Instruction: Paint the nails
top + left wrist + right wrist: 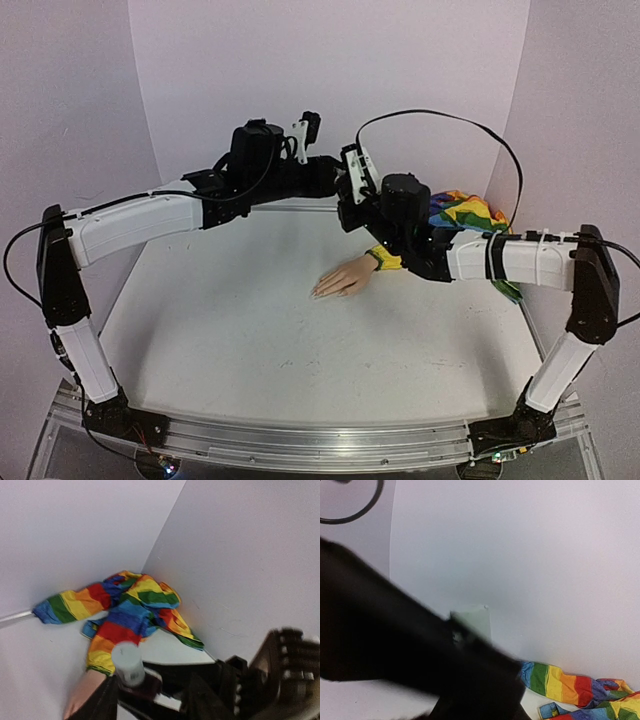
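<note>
The mannequin hand (pixel 345 278) lies palm-down on the bench (pixel 250 340), right of centre. Its nails (pixel 318 292) point toward the left edge, and its rainbow sleeve (pixel 462 212) is bunched in the far right corner. Both arms meet above the far edge.

The right gripper (pixel 352 170) has its jaws together, seemingly clamped on the small dark polish bottle (pixel 145 686), whose pale cap (pixel 127 661) stands free. The left gripper (pixel 306 128) hovers just beside it; I cannot tell how far apart its jaws are.

The step looks like uncapping. To do it well:
- Centre the left jaws squarely over the cap.
- Close them firmly before twisting.
- Keep the bottle upright and rigid.
- Lift straight out so the brush clears the neck without dripping.
</note>
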{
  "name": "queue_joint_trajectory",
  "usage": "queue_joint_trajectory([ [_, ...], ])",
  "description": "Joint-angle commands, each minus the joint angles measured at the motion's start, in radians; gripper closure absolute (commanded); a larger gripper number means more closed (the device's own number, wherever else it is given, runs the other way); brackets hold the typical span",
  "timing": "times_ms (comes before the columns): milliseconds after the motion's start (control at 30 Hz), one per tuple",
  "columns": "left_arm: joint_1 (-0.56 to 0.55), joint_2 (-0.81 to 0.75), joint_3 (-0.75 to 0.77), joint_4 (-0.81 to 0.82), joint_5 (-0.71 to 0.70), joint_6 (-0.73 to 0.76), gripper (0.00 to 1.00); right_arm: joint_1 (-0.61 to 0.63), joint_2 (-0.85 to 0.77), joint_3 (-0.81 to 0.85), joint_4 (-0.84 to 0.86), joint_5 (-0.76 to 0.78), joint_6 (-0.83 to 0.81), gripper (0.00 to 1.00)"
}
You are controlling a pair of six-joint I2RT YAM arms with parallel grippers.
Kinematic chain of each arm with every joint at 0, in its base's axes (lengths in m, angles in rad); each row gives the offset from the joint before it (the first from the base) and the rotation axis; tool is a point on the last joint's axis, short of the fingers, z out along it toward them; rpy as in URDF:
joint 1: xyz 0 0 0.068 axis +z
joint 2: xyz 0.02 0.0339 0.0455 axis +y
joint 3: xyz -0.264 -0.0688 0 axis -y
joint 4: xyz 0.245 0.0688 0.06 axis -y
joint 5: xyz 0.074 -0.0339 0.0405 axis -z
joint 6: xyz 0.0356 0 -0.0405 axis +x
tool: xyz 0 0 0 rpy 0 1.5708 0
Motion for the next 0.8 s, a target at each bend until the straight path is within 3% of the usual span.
queue_joint_trajectory([
  [0, -0.009, -0.082, 0.019, -0.03, 0.239, -0.025, 0.41, -0.049, -0.149, -0.055, 0.084, -0.136, 0.047, 1.0],
  [167, 0.028, -0.183, -0.089, -0.002, 0.364, -0.05, 0.24, -0.101, -0.268, -0.099, -0.03, -0.473, 0.134, 1.0],
  [333, 0.066, -0.263, -0.219, 0.15, 0.558, -0.132, 0.18, -0.188, -0.337, -0.111, -0.107, -0.881, 0.293, 1.0],
  [467, 0.072, -0.29, -0.262, 0.273, 0.707, -0.164, 0.19, -0.218, -0.324, -0.071, -0.102, -1.212, 0.416, 1.0],
  [567, 0.072, -0.296, -0.262, 0.313, 0.731, -0.17, 0.23, -0.218, -0.276, -0.024, -0.066, -1.374, 0.514, 1.0],
  [767, 0.071, -0.263, -0.216, 0.321, 0.701, -0.146, 0.29, -0.218, -0.203, 0.008, 0.074, -1.502, 0.64, 1.0],
])
